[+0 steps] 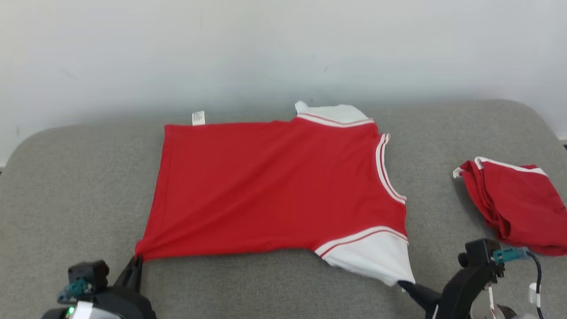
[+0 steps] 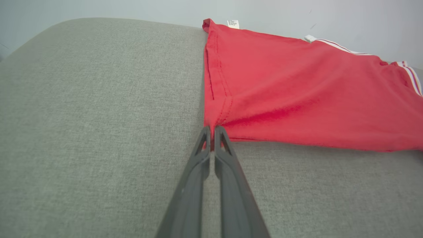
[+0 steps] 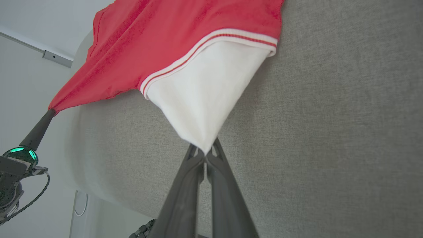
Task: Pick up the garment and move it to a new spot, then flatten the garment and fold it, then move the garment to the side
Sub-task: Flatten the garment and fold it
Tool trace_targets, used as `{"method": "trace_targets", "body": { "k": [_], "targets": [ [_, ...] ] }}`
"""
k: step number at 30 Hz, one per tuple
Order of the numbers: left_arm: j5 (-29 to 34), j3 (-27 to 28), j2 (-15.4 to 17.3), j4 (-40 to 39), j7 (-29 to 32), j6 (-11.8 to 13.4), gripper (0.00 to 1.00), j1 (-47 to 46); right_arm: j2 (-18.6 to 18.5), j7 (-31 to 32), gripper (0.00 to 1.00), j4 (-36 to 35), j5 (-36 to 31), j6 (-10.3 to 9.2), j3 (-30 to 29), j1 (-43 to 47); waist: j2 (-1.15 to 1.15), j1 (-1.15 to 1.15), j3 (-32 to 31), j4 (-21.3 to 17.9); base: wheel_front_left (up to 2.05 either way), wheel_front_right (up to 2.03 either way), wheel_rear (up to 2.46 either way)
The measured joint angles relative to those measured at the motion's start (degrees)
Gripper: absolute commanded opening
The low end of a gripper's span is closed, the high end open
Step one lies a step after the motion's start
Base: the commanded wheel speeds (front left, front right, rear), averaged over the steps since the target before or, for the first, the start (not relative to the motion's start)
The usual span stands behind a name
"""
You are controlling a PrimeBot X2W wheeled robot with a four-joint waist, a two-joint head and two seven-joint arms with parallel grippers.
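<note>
**Carrier.** Grey woven-fabric surface (image 1: 66,186) with rounded corners, set against a pale wall (image 1: 266,44).

**Item 1, task garment.** Red short-sleeved shirt (image 1: 274,190) with white sleeves and red-and-white striped trim.
- Lies spread flat across the middle of the grey surface.
- Hem points to the surface's left edge and the neck opening to its right edge.
- The far side runs along the back edge, close to the wall.
- The far white sleeve (image 1: 332,113) is partly tucked at the back edge.
- The near white sleeve (image 1: 376,257) points toward the front edge.
- A small white label (image 1: 198,118) sticks out at the far hem corner.

**Item 2, left gripper** (image 1: 136,261). Two long dark fingers pressed together, pinching the shirt's near hem corner. The cloth gathers to a point at the fingertips. Sits toward the front-left of the surface.

**Item 3, right gripper** (image 1: 406,285). Dark fingers clamped together on the tip of the near white sleeve, which tapers to a point between them. Sits by the front edge, right of centre.

**Item 4.** Bunched red cloth with white trim (image 1: 518,204). Lies near the right edge of the surface, well apart from the shirt.
</note>
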Motion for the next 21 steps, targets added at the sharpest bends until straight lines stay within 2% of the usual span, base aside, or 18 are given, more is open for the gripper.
{"method": "trace_targets", "body": {
  "k": [4, 9, 18, 19, 20, 21],
  "targets": [
    [-0.31, -0.12, -0.03, -0.11, -0.56, -0.42, 0.00, 3.02, -1.52, 2.01, 0.00, -3.96, 1.09, 0.26, 0.23, 4.13, 0.00, 0.00, -2.46, 0.40, 0.00, 0.00, 0.00],
    [-0.59, 0.00, 0.12, -1.18, -0.96, -0.42, 0.00, 5.56, -1.41, 3.00, 0.00, -9.10, 4.23, 0.10, -1.12, 7.54, 0.00, 0.00, -4.64, 0.57, 0.00, 0.00, 0.00],
    [0.05, -1.37, 0.51, -1.03, -0.45, -0.24, 0.00, 7.50, -0.86, 5.78, 0.00, -10.09, 4.57, -2.94, 0.22, 12.26, 0.00, 0.01, -4.72, 0.00, 0.00, 0.00, 0.00],
    [0.07, -1.40, 0.57, -0.76, -0.40, 0.18, 0.47, 7.53, -0.59, 5.94, 0.00, -9.58, 4.49, -3.42, 0.52, 12.43, 0.00, 0.01, -4.54, -0.08, 0.00, 0.00, 0.00],
    [0.16, -1.54, 0.69, -0.51, -0.35, 0.16, 1.00, 7.51, -0.11, 5.92, 0.38, -8.81, 4.43, -3.90, 0.47, 12.42, 0.00, 0.01, -4.36, -0.15, 0.00, 0.00, 0.00],
    [0.46, -1.85, 0.79, -0.32, -0.29, 0.16, 1.00, 7.51, 0.16, 5.91, 1.00, -8.33, 4.32, -3.96, 0.54, 12.42, 0.00, 0.02, -4.21, -0.22, 0.00, 0.00, 0.00]
  ]
}}
